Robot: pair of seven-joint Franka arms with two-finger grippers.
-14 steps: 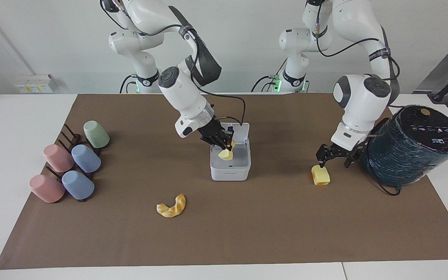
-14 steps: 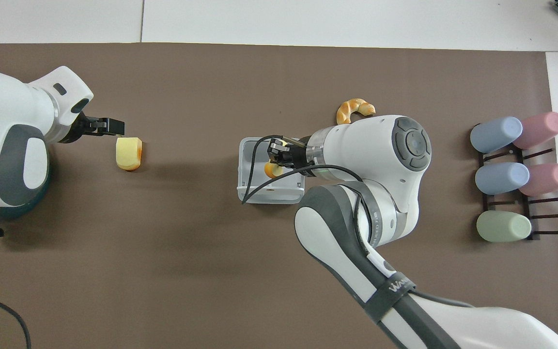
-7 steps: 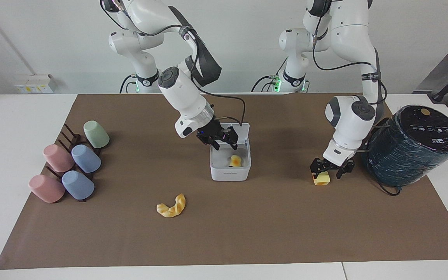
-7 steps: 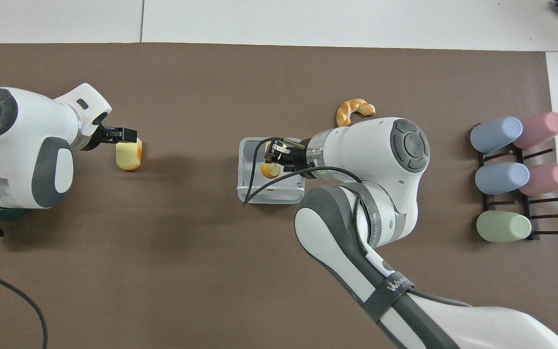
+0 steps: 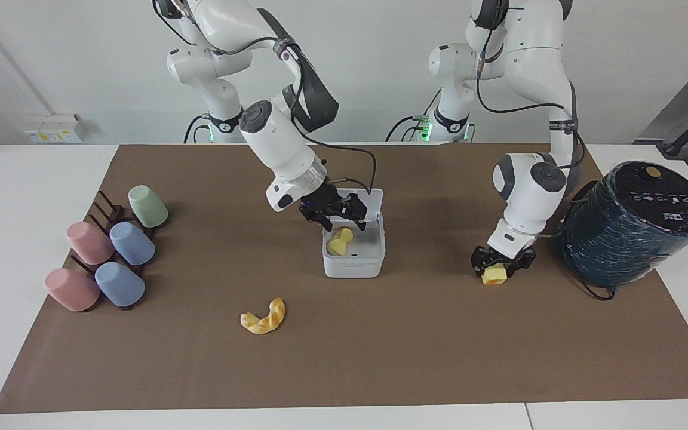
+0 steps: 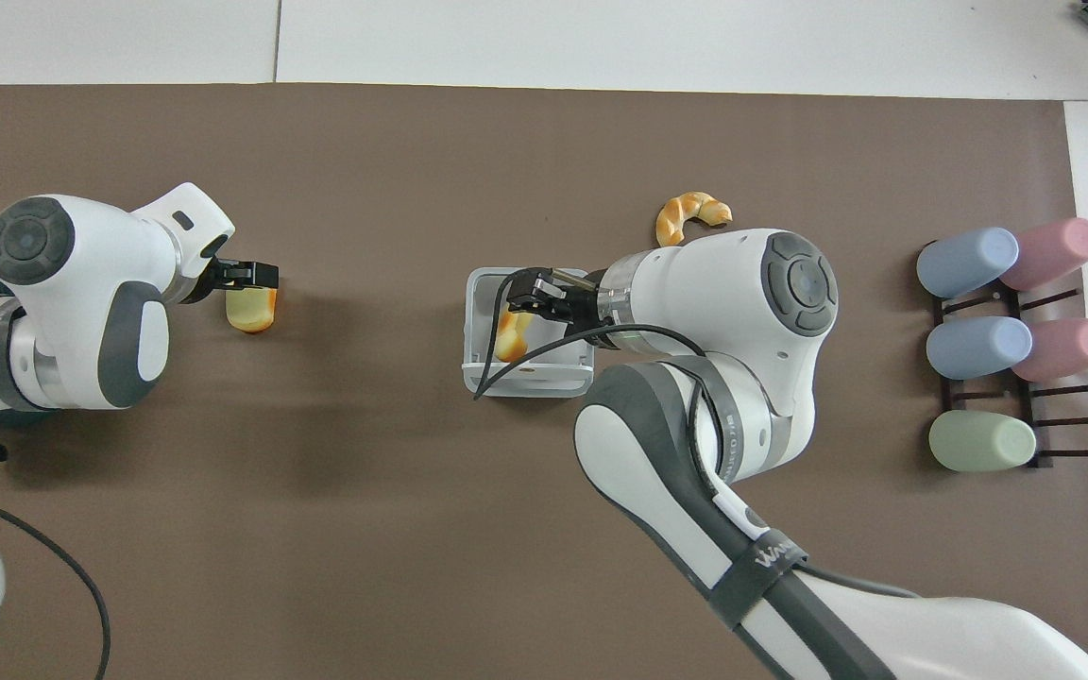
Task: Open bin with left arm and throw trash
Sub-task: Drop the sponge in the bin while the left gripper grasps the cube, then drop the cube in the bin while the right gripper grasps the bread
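Note:
The white bin [image 5: 353, 267] stands mid-table with its lid [image 5: 374, 199] raised on the robots' side; it also shows in the overhead view [image 6: 474, 326]. One pale yellow block [image 5: 340, 242] lies inside it [image 6: 510, 333]. My right gripper [image 5: 335, 214] hangs open and empty just over the bin's opening [image 6: 527, 293]. My left gripper [image 5: 501, 263] is down at the mat, open, with its fingers on either side of the second pale yellow block [image 5: 493, 275] [image 6: 251, 312], toward the left arm's end. The golden croissant [image 5: 264, 316] [image 6: 690, 212] lies farther from the robots than the bin.
A big dark teal wrapped cylinder [image 5: 636, 221] stands close beside the left arm. A dark rack with several pastel cups [image 5: 111, 251] [image 6: 1007, 331] sits at the right arm's end of the brown mat.
My right gripper opened and the yellow block fell from it into the bin. My left gripper came down from beside the second block to straddle it.

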